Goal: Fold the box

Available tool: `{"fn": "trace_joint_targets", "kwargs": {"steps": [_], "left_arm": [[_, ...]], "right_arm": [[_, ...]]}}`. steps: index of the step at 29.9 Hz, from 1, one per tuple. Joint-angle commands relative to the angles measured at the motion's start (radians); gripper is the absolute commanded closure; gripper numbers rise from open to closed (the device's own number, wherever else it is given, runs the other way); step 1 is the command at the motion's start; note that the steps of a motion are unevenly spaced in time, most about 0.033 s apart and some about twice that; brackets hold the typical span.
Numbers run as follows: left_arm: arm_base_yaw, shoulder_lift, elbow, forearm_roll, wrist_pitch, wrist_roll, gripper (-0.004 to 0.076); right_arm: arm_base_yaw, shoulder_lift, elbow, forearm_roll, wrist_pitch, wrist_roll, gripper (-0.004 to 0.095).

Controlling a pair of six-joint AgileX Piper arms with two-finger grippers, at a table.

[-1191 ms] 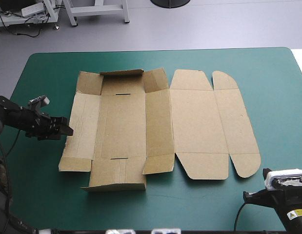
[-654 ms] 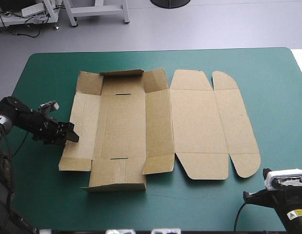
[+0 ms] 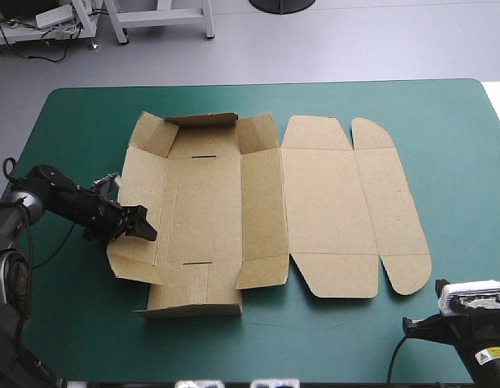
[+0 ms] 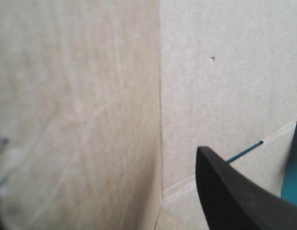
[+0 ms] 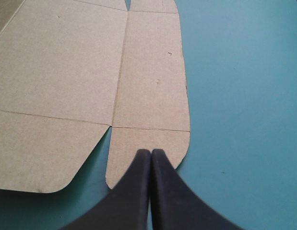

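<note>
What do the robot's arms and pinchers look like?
Both arms are black. The left arm is built of rounded jointed sections with a silvery band low down. The right arm wears a yellow label. The right gripper has two broad black fingers, curved like fins and tapering to points. The left gripper has the same kind.

The left hand (image 3: 146, 233) and right hand (image 5: 150, 152) have broad black fin-shaped fingers (image 5: 134, 191); the black right wrist (image 3: 476, 349), at five o'clock, bears a yellow label (image 3: 493, 356).
</note>
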Motion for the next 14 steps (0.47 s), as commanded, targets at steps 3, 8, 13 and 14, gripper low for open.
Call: {"fn": "trace_joint_targets", "kwargs": {"steps": [3, 8, 13, 14], "left_arm": [[-0.084, -0.043, -0.014, -0.056, 0.076, -0.01, 0.0561], [-0.158, -0.047, -0.014, 0.014, 0.022, -0.003, 0.0729], [-0.226, -0.082, -0.071, 0.212, -0.035, -0.017, 0.0729], [-0.237, -0.096, -0.093, 0.242, -0.039, -0.026, 0.0729]], "right_arm": [[0.002, 0.016, -0.028, 0.011, -0.069, -0.004, 0.0928], [0.002, 0.016, -0.028, 0.011, -0.069, -0.004, 0.0928], [0.002, 0.016, -0.028, 0.011, -0.069, -0.004, 0.0928], [0.002, 0.016, -0.028, 0.011, -0.069, -0.004, 0.0928]]}}
